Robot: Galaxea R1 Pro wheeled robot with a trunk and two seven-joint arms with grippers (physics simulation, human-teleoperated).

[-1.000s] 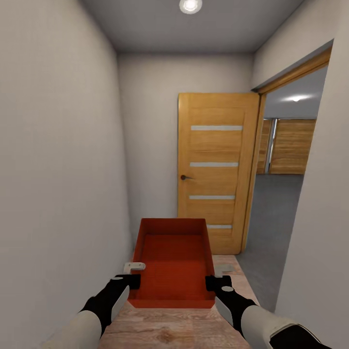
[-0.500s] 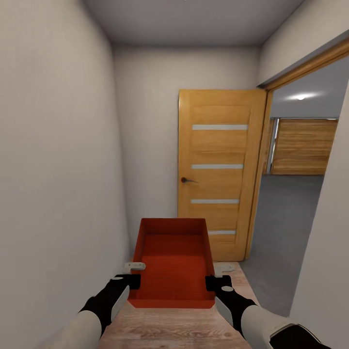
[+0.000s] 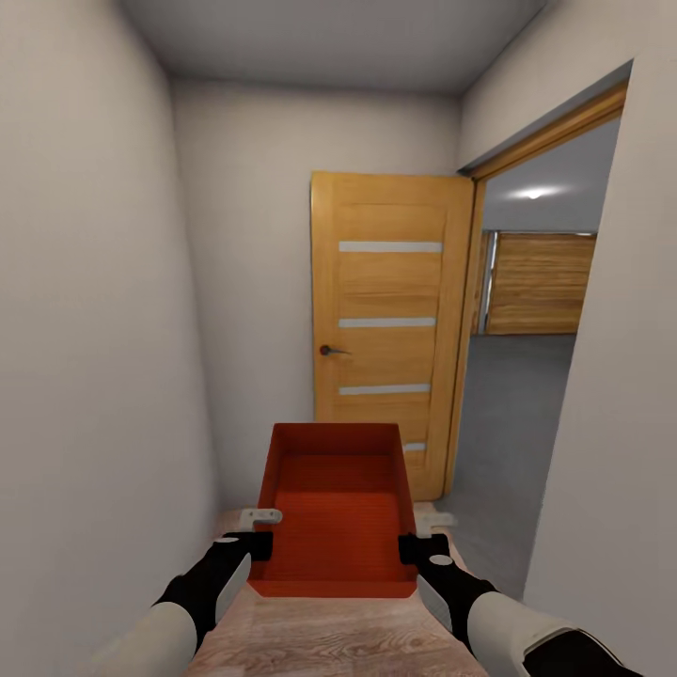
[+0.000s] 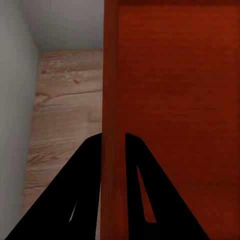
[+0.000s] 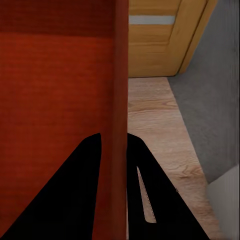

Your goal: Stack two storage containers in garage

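Two black grippers carry one orange-red storage container at the lower centre of the head view, above a strip of light wood plank floor. The left gripper is clamped over the container's left wall; in the left wrist view its two dark fingers straddle that wall, one outside and one inside. The right gripper pinches the right wall the same way, its fingers closed either side of the rim in the right wrist view. The box is open-topped and empty, held level between the two arms.

Beyond it stands one orange-brown wooden door with four pale horizontal strips and a dark handle, swung open against the corridor's far white wall. At right, one doorway opens onto the garage, with its grey concrete floor, one lit ceiling lamp and a wooden panelled door at the back.
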